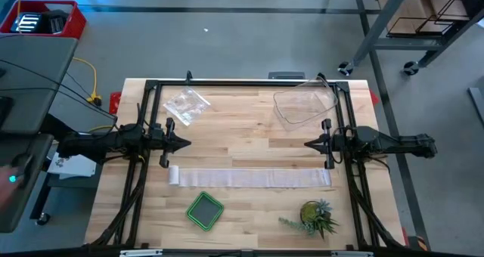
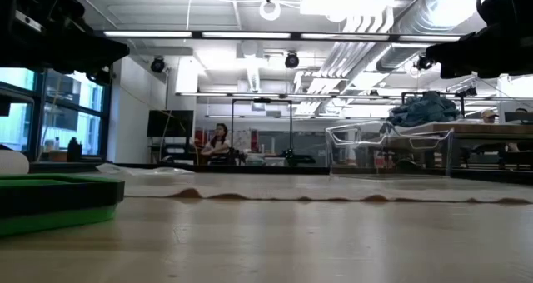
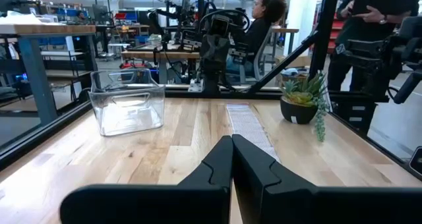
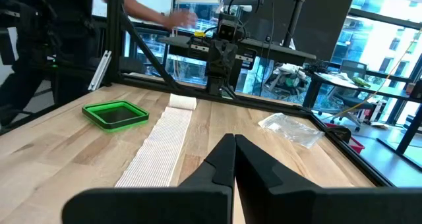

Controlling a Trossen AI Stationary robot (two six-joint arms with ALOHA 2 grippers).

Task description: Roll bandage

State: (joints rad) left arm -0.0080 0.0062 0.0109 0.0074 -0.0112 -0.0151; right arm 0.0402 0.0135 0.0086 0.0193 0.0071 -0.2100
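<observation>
Bandage (image 1: 249, 178) strip flat; rolled end (image 4: 182, 101) wrist-visible.

No readable text, label, brand, number or sign in any view.

My left gripper (image 1: 187, 143) and right gripper (image 1: 307, 143) face each other (well apart). Both are pinched closed, holding nothing.

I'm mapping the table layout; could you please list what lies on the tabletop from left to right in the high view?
Clear plastic bag → green tray → white bandage → clear plastic tub → small potted plant.
</observation>
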